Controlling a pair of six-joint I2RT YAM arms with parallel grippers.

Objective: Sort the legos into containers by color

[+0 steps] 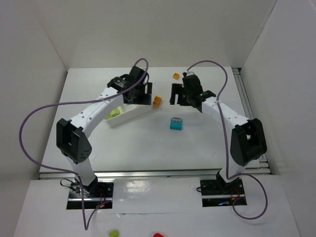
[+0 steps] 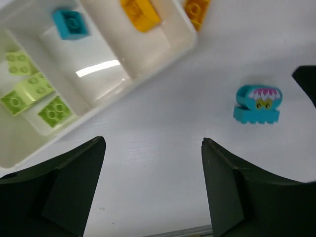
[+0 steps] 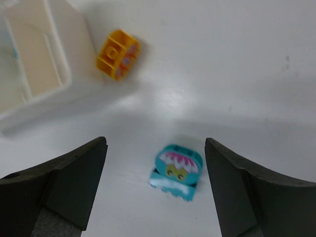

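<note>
The cyan picture block (image 3: 176, 170) sits on the bench (image 1: 207, 143) below the gap of the right end effector (image 3: 155, 190), whose fingers are spread and empty. The left end effector (image 2: 153, 185), also released, hangs beside the white tray (image 2: 165, 52), which holds lime bricks (image 2: 29, 94), a cyan brick (image 2: 71, 23) and an orange piece (image 2: 139, 12) in separate compartments. A loose orange brick (image 1: 157, 101) lies just beside the tray, and a far orange brick (image 1: 176, 75) lies beyond.

left pincer (image 2: 153, 148) agape, right pincer (image 3: 154, 144) agape
</note>
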